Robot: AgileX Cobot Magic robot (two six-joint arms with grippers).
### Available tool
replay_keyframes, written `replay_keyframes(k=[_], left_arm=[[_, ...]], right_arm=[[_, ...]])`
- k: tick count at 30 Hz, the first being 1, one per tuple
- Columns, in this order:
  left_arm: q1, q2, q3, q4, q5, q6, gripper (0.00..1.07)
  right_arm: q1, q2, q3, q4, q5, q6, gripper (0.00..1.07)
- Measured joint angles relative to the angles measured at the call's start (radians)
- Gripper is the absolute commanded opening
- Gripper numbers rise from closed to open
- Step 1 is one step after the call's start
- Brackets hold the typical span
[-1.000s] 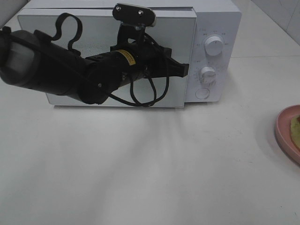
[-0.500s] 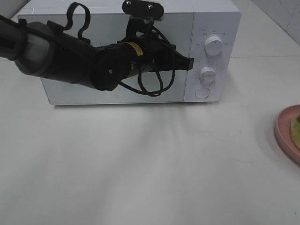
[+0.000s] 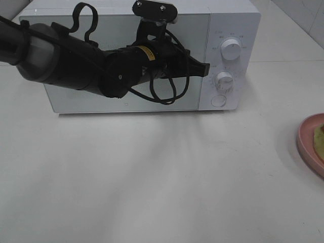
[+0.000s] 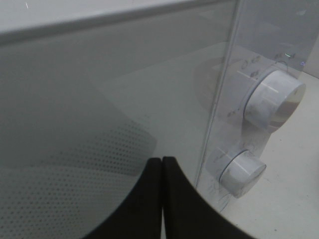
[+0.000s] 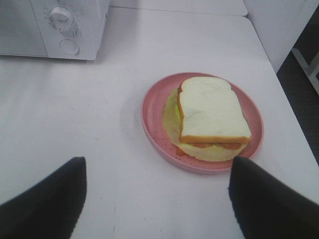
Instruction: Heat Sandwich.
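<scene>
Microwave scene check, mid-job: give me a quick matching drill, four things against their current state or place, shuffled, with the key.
Things:
1. left tool
2. right tool
3. sandwich
4. microwave door

States:
A. on the pink plate
B. shut, tip at the door's edge by the knobs
C. closed
D. open, above the table near the plate

Pairs: 1-B, 2-D, 3-A, 4-C
</scene>
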Motion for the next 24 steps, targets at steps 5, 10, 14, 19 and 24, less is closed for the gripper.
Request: replay_keyframes(k=[5,10,14,19,24], left_arm=[[-0.015,0.000,-0.006,-0.027,0.002,0.000,0.00],[-0.044,-0.006,-0.010,-0.046,0.048,0.007,0.00],[-0.063,-0.040,0.001,-0.046,0.096,0.018,0.00],[-0.068,-0.113,0.085,-0.046,0.112,0.020,0.00],[-0.068,-0.197,0.180,-0.046,0.186,0.020,0.01]], right_arm=[[0.000,0.000,0.000,0.000,0.000,0.000,0.76],[0.000,0.000,0.000,0.000,0.000,0.000,0.76],[0.000,0.000,0.000,0.000,0.000,0.000,0.76],[0.000,0.000,0.000,0.000,0.000,0.000,0.76],[0.000,0.000,0.000,0.000,0.000,0.000,0.76]])
